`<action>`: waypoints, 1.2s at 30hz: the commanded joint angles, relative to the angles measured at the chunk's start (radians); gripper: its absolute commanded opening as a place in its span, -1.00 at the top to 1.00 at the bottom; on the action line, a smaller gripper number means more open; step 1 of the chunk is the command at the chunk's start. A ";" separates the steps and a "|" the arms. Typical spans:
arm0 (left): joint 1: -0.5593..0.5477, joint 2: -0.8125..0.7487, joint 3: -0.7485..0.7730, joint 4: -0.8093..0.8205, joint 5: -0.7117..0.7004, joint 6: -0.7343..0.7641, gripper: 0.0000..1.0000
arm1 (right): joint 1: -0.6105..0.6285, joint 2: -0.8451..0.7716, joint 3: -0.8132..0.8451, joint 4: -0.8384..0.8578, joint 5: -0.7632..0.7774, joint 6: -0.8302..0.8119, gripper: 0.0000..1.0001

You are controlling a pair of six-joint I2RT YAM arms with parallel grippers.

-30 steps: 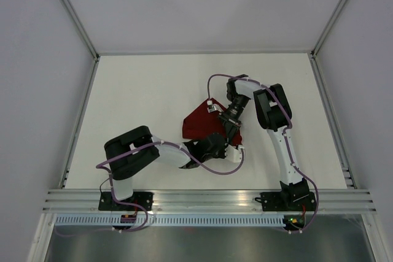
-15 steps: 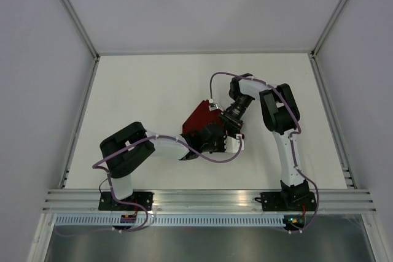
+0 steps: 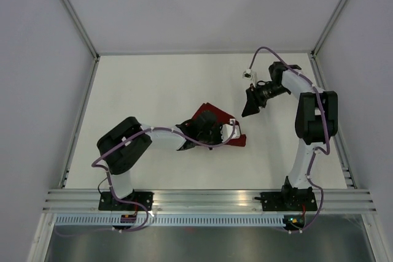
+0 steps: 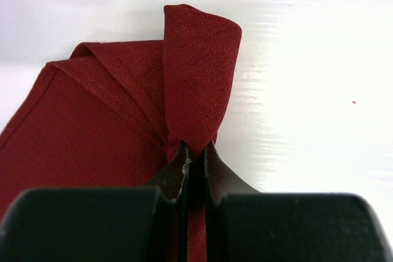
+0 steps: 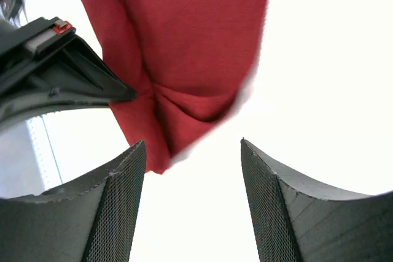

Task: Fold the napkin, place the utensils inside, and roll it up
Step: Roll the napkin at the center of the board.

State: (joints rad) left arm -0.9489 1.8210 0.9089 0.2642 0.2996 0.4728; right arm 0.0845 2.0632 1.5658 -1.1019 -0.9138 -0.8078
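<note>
The dark red napkin [image 3: 200, 115] lies bunched and folded on the white table, mostly under my left arm. My left gripper [image 4: 195, 151] is shut on a raised fold of the napkin [image 4: 196, 78]; from above, the left gripper [image 3: 214, 131] sits over the cloth. My right gripper [image 3: 248, 110] hangs open to the right of the napkin and behind it, with nothing between its fingers. In the right wrist view the right gripper [image 5: 193, 145] stands wide, apart from the napkin [image 5: 190, 41], and the left gripper [image 5: 67, 75] pinches the cloth's edge. The utensils are out of view.
A white table [image 3: 141, 90] is bounded by a metal rail [image 3: 202, 199] at the near edge and grey walls on the other sides. Purple cables loop along both arms.
My right gripper has opened, let go of the napkin and swung away to the back right. The left gripper stays shut on the cloth and has barely moved.
</note>
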 commanded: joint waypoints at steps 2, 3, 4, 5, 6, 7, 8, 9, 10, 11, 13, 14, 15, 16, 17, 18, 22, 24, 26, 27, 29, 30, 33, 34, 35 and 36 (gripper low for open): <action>0.059 0.053 0.010 -0.194 0.248 -0.154 0.95 | -0.072 -0.136 -0.136 0.195 -0.122 -0.056 -0.37; 0.085 0.060 0.015 -0.200 0.271 -0.164 0.95 | -0.078 -0.182 -0.168 0.221 -0.123 -0.065 -0.37; 0.096 0.078 0.022 -0.215 0.314 -0.172 0.95 | -0.095 -0.210 -0.200 0.247 -0.119 -0.079 -0.37; 0.107 0.087 0.027 -0.221 0.337 -0.189 0.95 | -0.110 -0.239 -0.272 0.304 -0.112 -0.109 -0.37; 0.116 0.096 0.045 -0.232 0.361 -0.195 0.95 | -0.111 -0.303 -0.314 0.332 -0.108 -0.126 -0.37; 0.136 0.110 0.053 -0.247 0.398 -0.204 0.95 | -0.111 -0.340 -0.360 0.373 -0.102 -0.132 -0.38; 0.145 0.132 0.068 -0.256 0.420 -0.217 0.95 | -0.111 -0.379 -0.451 0.458 -0.090 -0.145 -0.40; 0.162 0.145 0.076 -0.258 0.436 -0.221 0.95 | -0.109 -0.458 -0.495 0.493 -0.083 -0.158 -0.41; 0.170 0.167 0.085 -0.288 0.461 -0.229 0.95 | -0.106 -0.498 -0.577 0.564 -0.079 -0.169 -0.42; 0.176 0.179 0.099 -0.296 0.479 -0.235 0.95 | -0.103 -0.538 -0.616 0.600 -0.057 -0.171 -0.46; 0.202 0.204 0.117 -0.312 0.537 -0.247 0.95 | -0.092 -0.645 -0.685 0.666 -0.030 -0.165 -0.48; 0.209 0.231 0.140 -0.336 0.555 -0.258 0.95 | -0.059 -0.705 -0.744 0.725 0.007 -0.159 -0.51; 0.223 0.245 0.153 -0.350 0.570 -0.261 0.95 | -0.022 -0.728 -0.771 0.749 0.028 -0.160 -0.53; 0.229 0.260 0.163 -0.359 0.596 -0.266 0.95 | 0.001 -0.751 -0.821 0.796 0.059 -0.159 -0.53; 0.233 0.271 0.182 -0.370 0.607 -0.270 0.95 | 0.029 -0.794 -0.849 0.825 0.087 -0.157 -0.54; 0.242 0.291 0.189 -0.385 0.618 -0.272 0.95 | 0.055 -0.813 -0.875 0.855 0.145 -0.154 -0.54; 0.265 0.330 0.219 -0.417 0.685 -0.290 0.95 | 0.236 -0.887 -0.998 0.980 0.285 -0.157 -0.58; 0.277 0.343 0.229 -0.431 0.704 -0.296 0.95 | 0.315 -0.905 -1.064 1.054 0.346 -0.168 -0.59; 0.283 0.359 0.242 -0.441 0.731 -0.298 0.95 | 0.360 -0.905 -1.122 1.140 0.426 -0.192 -0.60; 0.289 0.363 0.246 -0.445 0.739 -0.301 0.95 | 0.391 -0.899 -1.136 1.158 0.443 -0.198 -0.61; 0.292 0.377 0.261 -0.460 0.751 -0.303 0.95 | 0.412 -0.882 -1.158 1.194 0.480 -0.212 -0.61; 0.292 0.382 0.265 -0.467 0.753 -0.303 0.95 | 0.428 -0.876 -1.162 1.203 0.490 -0.215 -0.61; 0.294 0.394 0.281 -0.485 0.756 -0.300 0.95 | 0.452 -0.861 -1.168 1.217 0.509 -0.217 -0.62; 0.294 0.396 0.285 -0.493 0.760 -0.296 0.95 | 0.457 -0.858 -1.170 1.218 0.510 -0.217 -0.62; 0.294 0.400 0.288 -0.496 0.762 -0.295 0.95 | 0.465 -0.856 -1.170 1.217 0.516 -0.215 -0.62; 0.295 0.402 0.291 -0.497 0.763 -0.295 0.95 | 0.480 -0.853 -1.170 1.217 0.520 -0.214 -0.62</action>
State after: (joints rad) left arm -0.6487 2.1429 1.2301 -0.0845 1.1393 0.1642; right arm 0.5400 1.2018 0.3981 0.0235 -0.4236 -0.9997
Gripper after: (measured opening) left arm 0.085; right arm 0.808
